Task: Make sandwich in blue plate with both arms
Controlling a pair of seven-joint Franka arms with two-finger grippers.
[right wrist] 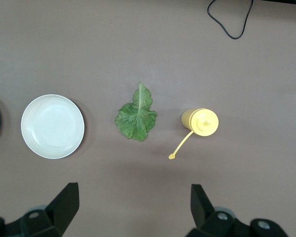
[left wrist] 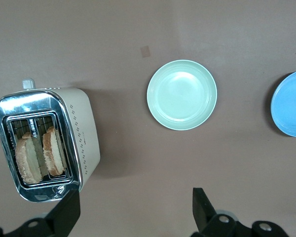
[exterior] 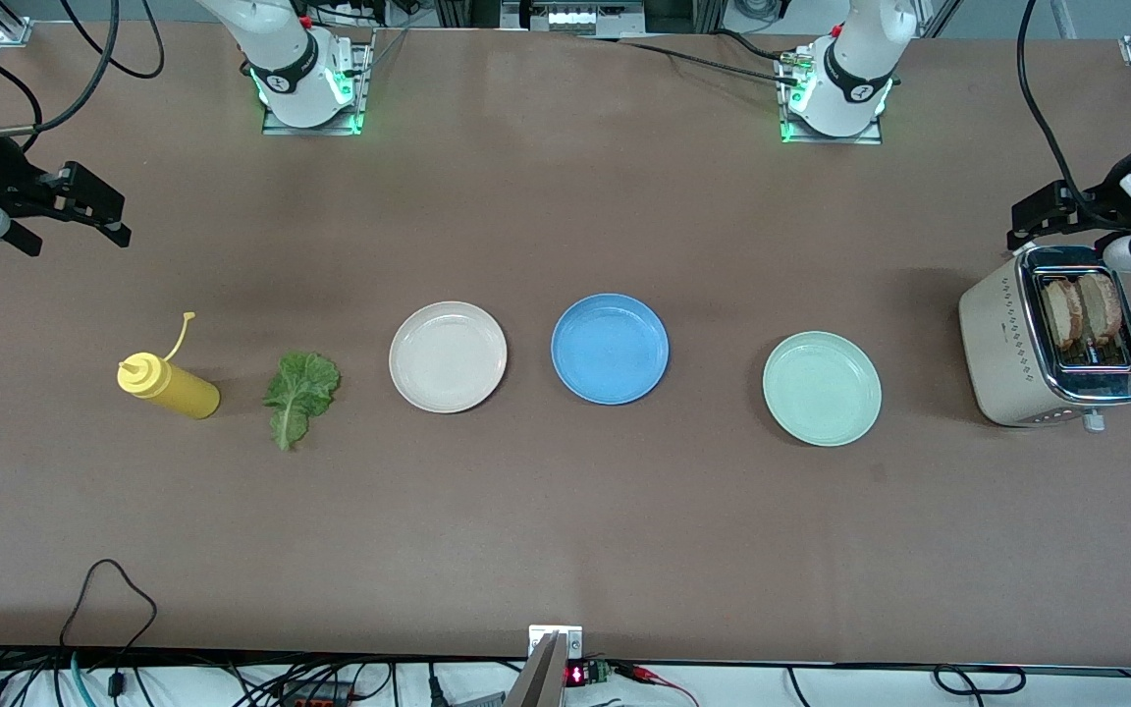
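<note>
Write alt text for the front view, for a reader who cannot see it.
A brown table holds a row: yellow squeeze bottle, lettuce leaf, cream plate, empty blue plate, mint plate, and a toaster with two bread slices. The right claw hangs open above the bottle's end, the left claw open by the toaster.

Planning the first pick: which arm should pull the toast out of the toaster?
Left. Its open claw hangs right beside the toaster, where both bread slices stand in the slots. The right claw, also open, is at the bottle's end.
</note>
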